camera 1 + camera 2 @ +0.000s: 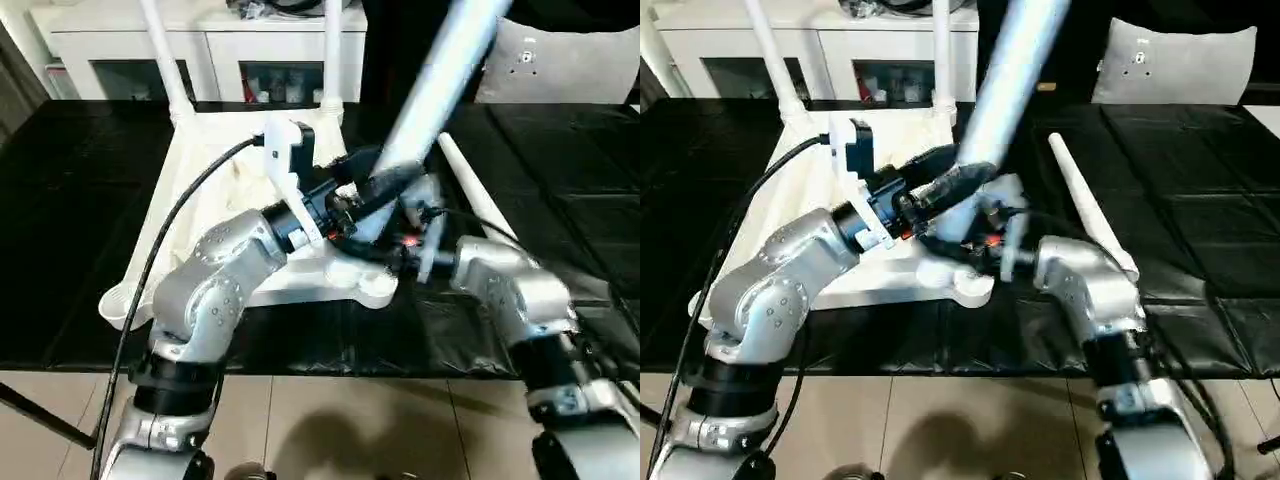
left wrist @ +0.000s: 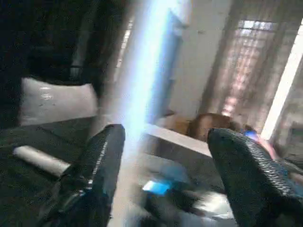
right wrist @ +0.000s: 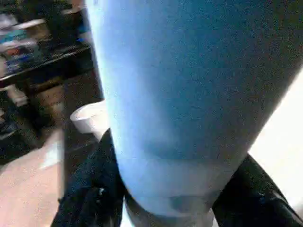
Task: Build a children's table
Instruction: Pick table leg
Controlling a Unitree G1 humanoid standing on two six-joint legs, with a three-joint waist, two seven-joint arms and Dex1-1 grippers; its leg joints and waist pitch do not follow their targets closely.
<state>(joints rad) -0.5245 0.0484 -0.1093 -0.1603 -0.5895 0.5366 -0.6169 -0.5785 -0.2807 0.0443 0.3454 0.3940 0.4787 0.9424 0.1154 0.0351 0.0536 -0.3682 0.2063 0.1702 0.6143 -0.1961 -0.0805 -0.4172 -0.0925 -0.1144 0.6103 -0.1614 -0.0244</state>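
The children's table top (image 1: pixel 200 190) lies upside down on a black mat, with two legs (image 1: pixel 165 60) (image 1: pixel 332 50) standing in its far corner sockets. A third white leg (image 1: pixel 440 80) leans up and to the right from near the front right socket (image 1: pixel 372 285). My right gripper (image 3: pixel 175 198) is shut on this leg's thick lower end (image 3: pixel 189 94), one finger on each side. My left gripper (image 2: pixel 165 161) stands open around the same leg (image 2: pixel 142 71) a little higher up. The leg rests against one finger (image 2: pixel 102 161), with a gap to the other. A fourth leg (image 1: pixel 475 190) lies loose on the mat to the right.
A white cabinet with glass doors (image 1: pixel 210 50) stands behind the mat. A pale cushion (image 1: pixel 560 65) sits at the back right. The front left socket (image 1: pixel 118 300) is near the mat's front edge, with tiled floor (image 1: pixel 330 420) below it.
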